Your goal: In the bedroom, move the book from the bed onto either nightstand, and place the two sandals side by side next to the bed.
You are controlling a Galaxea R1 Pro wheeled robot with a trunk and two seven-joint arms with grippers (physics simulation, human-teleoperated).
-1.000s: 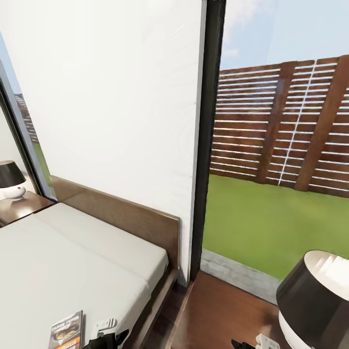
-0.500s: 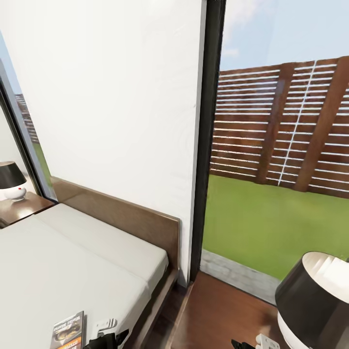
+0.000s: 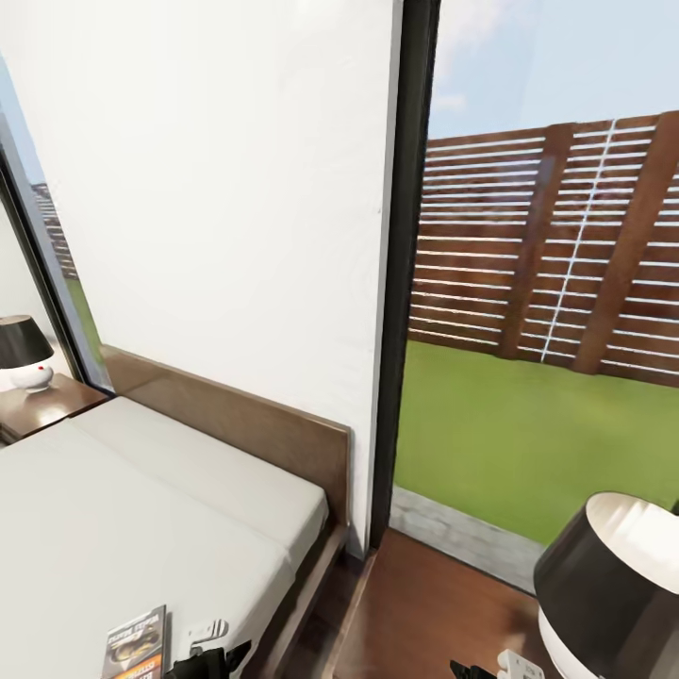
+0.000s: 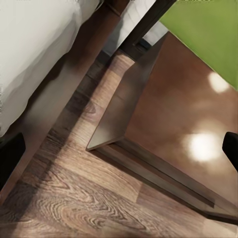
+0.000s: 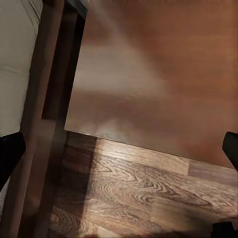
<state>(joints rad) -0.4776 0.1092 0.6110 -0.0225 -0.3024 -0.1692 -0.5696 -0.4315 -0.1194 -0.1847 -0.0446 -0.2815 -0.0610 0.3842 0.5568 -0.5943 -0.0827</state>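
Book (image 3: 135,645) thin, glossy | bed (image 3: 141,509) smooth off-white mattress | floor (image 4: 99,208) wood-grained planks

Both my arms sit low, grippers spread wide.

In the head view I see just the tops of my left arm (image 3: 209,651) and right arm (image 3: 500,668). Through the wrist views my left gripper (image 4: 119,151) and right gripper (image 5: 119,148) each show one dark fingertip (image 4: 11,157) (image 5: 10,151) at either side, far apart, nothing between.
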